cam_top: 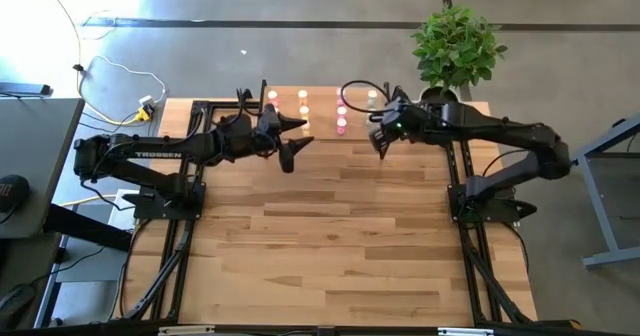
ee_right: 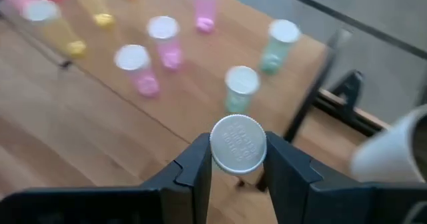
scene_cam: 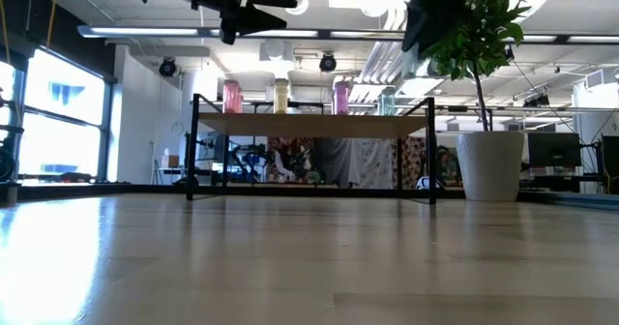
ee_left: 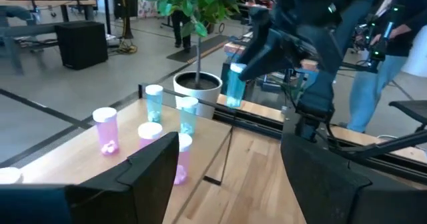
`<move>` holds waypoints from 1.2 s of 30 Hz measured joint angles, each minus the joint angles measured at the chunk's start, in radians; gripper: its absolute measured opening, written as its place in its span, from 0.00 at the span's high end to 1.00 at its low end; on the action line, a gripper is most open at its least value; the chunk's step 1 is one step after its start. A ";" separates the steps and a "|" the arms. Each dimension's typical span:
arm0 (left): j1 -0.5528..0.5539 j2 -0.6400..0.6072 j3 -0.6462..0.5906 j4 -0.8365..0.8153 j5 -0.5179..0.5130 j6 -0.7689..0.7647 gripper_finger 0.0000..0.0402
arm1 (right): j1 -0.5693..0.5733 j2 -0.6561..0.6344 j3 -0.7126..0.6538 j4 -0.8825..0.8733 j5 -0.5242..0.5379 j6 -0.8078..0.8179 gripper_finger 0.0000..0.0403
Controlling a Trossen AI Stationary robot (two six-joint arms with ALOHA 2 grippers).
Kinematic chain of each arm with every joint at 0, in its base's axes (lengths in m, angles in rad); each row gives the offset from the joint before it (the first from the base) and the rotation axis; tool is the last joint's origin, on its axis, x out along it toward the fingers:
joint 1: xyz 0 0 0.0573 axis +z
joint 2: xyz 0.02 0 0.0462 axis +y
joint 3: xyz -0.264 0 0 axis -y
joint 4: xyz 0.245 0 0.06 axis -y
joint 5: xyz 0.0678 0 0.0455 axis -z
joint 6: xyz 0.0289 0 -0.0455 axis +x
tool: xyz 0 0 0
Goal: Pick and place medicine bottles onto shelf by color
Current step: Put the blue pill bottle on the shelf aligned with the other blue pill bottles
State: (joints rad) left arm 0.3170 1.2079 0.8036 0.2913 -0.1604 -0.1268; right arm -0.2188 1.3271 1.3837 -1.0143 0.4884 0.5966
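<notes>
Right end effector [ee_right: 237, 164] clamped on green bottle [ee_right: 238, 144], cap clear only wrist-side.

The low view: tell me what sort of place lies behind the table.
Probably a robotics lab or workshop in an open office. Bare ceiling pipes and strip lights run overhead, and desks with a dark monitor stand beyond the shelf and the white plant pot.
</notes>
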 joint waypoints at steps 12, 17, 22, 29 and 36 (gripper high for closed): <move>0.018 0.000 0.000 -0.001 0.002 0.000 0.37 | -0.059 -0.078 -0.300 0.410 -0.172 -0.304 0.74; 0.018 0.000 0.000 -0.002 0.002 0.000 0.37 | -0.086 -0.078 -0.326 0.465 -0.185 -0.423 0.74; 0.018 0.000 0.000 -0.002 0.001 0.000 0.37 | -0.112 -0.078 -0.326 0.468 -0.227 -0.509 0.74; 0.018 0.000 0.000 -0.002 -0.007 0.000 0.37 | -0.159 -0.078 -0.326 0.468 -0.315 -0.595 0.74; 0.018 0.000 0.000 -0.002 -0.010 0.029 0.37 | -0.206 -0.078 -0.326 0.466 -0.377 -0.625 0.74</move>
State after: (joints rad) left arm 0.3347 1.2079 0.8040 0.2893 -0.1707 -0.0977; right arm -0.4245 1.2495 1.0573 -0.5488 0.1113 -0.0285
